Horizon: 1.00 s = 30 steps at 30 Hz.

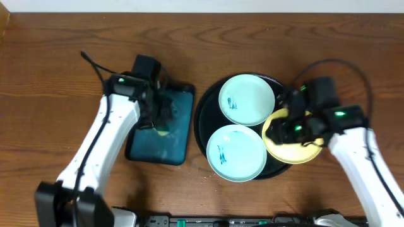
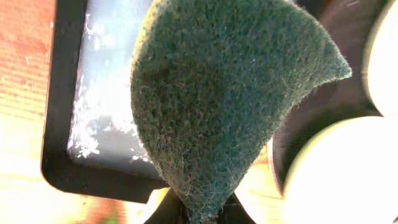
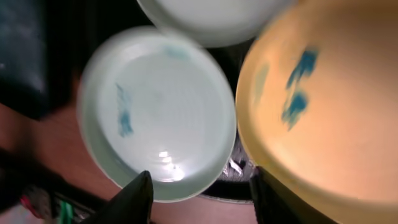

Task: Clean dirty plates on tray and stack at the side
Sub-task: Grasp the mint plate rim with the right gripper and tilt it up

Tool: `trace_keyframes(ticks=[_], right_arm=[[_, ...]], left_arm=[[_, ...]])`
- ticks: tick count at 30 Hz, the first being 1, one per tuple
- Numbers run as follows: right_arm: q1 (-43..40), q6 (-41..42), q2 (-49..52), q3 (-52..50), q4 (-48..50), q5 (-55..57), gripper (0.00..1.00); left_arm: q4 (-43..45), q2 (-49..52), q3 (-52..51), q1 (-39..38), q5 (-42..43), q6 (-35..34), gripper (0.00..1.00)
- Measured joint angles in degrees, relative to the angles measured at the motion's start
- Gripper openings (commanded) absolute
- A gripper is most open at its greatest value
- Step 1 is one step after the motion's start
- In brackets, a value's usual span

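The round black tray (image 1: 203, 107) holds two mint-white plates, one at the back (image 1: 246, 99) and one at the front (image 1: 237, 152), each with teal smears. A yellow plate (image 1: 297, 150) with teal smears (image 3: 295, 87) lies on the tray's right rim. My right gripper (image 1: 289, 128) hovers over the yellow plate's left edge. In the right wrist view its jaws (image 3: 202, 199) are open, with the front mint plate (image 3: 161, 106) and the yellow plate (image 3: 323, 124) below them. My left gripper (image 2: 202, 214) is shut on a green sponge (image 2: 224, 93) above the rectangular tray (image 2: 93, 124).
The dark teal rectangular tray (image 1: 183, 135) lies left of the black tray, with white residue on its wet surface. The table is brown wood (image 1: 50, 75). The robot base runs along the front edge (image 1: 221, 221).
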Motion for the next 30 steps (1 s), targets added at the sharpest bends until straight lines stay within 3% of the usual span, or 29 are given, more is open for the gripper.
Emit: trace_keyframes(ticks=[9,16,30], right_arm=[[4.85,5.57,8.66,-10.6,8.22,1.44,0.32],[8.04,9.6,12.81,-11.61,15.02,2.8,0.01],[8.0,15.63,13.49,-11.8,31.82,12.31,0.01]], left_arm=[[-0.59,-6.8,0.02,0.0,1.31,0.02,0.07],[-0.33,-7.26,0.02,0.0,2.73,0.04,0.08],[0.02,-7.26,0.02,0.0,4.09,0.02,0.07]])
